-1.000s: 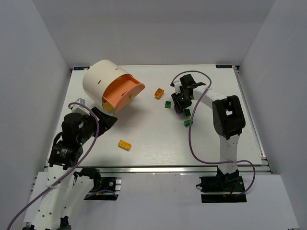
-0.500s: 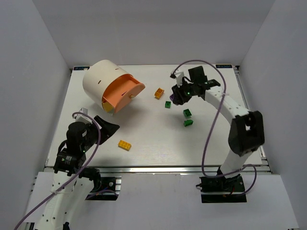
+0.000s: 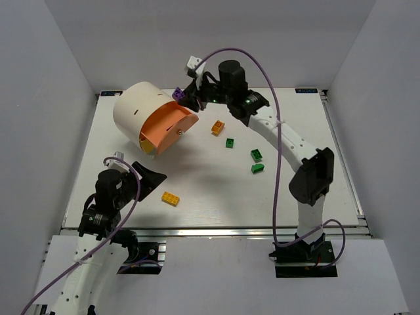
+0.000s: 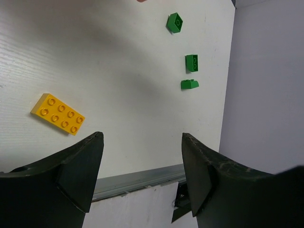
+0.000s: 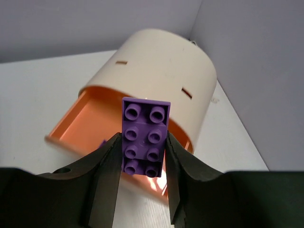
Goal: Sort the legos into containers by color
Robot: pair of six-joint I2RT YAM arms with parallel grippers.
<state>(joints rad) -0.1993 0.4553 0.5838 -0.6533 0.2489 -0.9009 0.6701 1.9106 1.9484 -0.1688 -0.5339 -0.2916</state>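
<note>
My right gripper is shut on the purple lego and holds it in the air just above the open orange drawer of the cream drum. The wrist view shows the drawer below the brick. An orange lego and three green legos lie mid-table. A yellow lego lies near the front. My left gripper is open and empty, low at the front left, with the yellow lego ahead of it.
The drum lies on its side at the back left of the white table. White walls enclose the table on three sides. The metal front rail runs under my left gripper.
My right arm has swung from the green legos at centre right to the back left, carrying the purple lego over the orange drawer. My left arm has sunk slightly.
</note>
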